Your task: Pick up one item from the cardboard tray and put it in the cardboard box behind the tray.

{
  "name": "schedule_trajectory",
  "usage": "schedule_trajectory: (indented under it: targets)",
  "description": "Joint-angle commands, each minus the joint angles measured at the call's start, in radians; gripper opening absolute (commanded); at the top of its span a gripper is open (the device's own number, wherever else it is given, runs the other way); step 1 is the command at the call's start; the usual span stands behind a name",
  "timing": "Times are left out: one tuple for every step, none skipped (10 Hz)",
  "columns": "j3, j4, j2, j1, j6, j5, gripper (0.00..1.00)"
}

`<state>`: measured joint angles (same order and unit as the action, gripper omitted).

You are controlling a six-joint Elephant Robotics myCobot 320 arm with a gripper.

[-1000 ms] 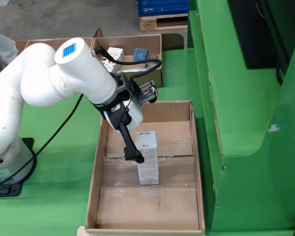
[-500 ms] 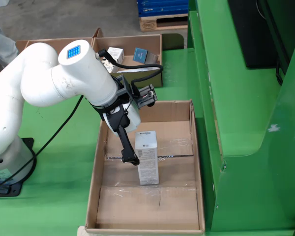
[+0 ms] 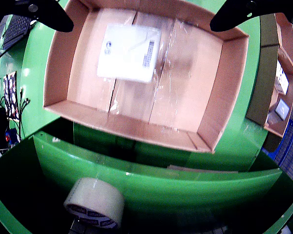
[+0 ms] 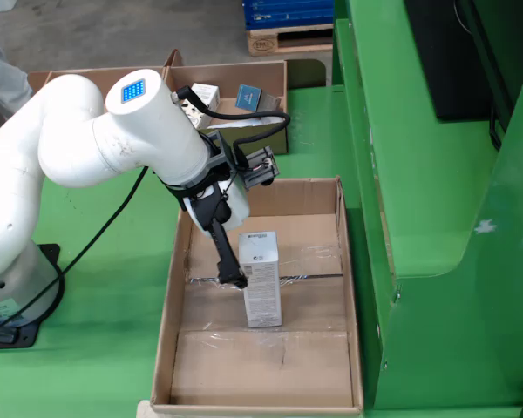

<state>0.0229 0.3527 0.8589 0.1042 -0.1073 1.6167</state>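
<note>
Green-painted desk [image 4: 113, 287] surface fills both views, with a tall green machine housing [image 4: 436, 200] at 3 o'clock in the side view and grey floor beyond it at 12 o'clock; against the picture of half a second before, the white arm [image 4: 105, 144] is seen shifted only slightly, and the tool's visible finger sits marginally further toward 9 o'clock of the carton, while the carton itself is unchanged in place; the cardboard tray [image 4: 179, 261] lies open on the desk, and the white carton [image 4: 261, 279] stands upright near its middle; the tool [image 4: 244, 277] is spread wide, nothing being held, with one dark finger [image 4: 228, 261] just beside the carton's 9 o'clock face; whether it touches cannot be told; the other finger is hidden behind the tool itself in the side view; in the view that rides on the tool, both fingertips [image 3: 49, 14] are shown far apart at the upper corners, and the carton [image 3: 128, 52] is seen blurred between them, nearer the 10 o'clock tip; a roll of tape [image 3: 94, 203] at 7 o'clock is shown only there; the cardboard box [image 4: 235, 109] at 12 o'clock of the tray, holding small packages, is shown clearly only from the side.
</note>
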Motion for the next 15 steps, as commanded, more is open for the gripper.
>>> schedule_trajectory:
  targets:
    - [-0.023, -0.050, 0.006, 0.006, 0.009, -0.003, 1.00]
    - [-0.023, -0.050, 0.006, 0.006, 0.009, -0.003, 1.00]
    - [-0.023, -0.084, 0.034, 0.008, 0.011, -0.006, 1.00]
    - [-0.023, -0.106, 0.049, 0.007, 0.012, -0.005, 1.00]
    - [-0.023, -0.106, 0.049, 0.007, 0.012, -0.005, 1.00]
    - [-0.023, -0.149, 0.084, 0.002, 0.012, -0.002, 1.00]
    - [-0.023, -0.162, 0.093, 0.000, 0.013, 0.000, 1.00]
    - [-0.023, -0.162, 0.093, 0.000, 0.013, 0.000, 1.00]
    - [-0.023, -0.175, 0.102, -0.002, 0.012, 0.002, 1.00]
    - [-0.023, -0.181, 0.109, -0.008, 0.006, 0.002, 1.00]
    - [-0.023, -0.181, 0.109, -0.008, 0.006, 0.002, 1.00]
    - [-0.023, -0.206, 0.128, -0.010, 0.008, 0.002, 1.00]
    - [-0.023, -0.206, 0.132, -0.013, 0.008, 0.003, 1.00]
    - [-0.023, -0.206, 0.132, -0.013, 0.008, 0.003, 1.00]
    - [-0.023, -0.206, 0.132, -0.013, 0.008, 0.003, 1.00]
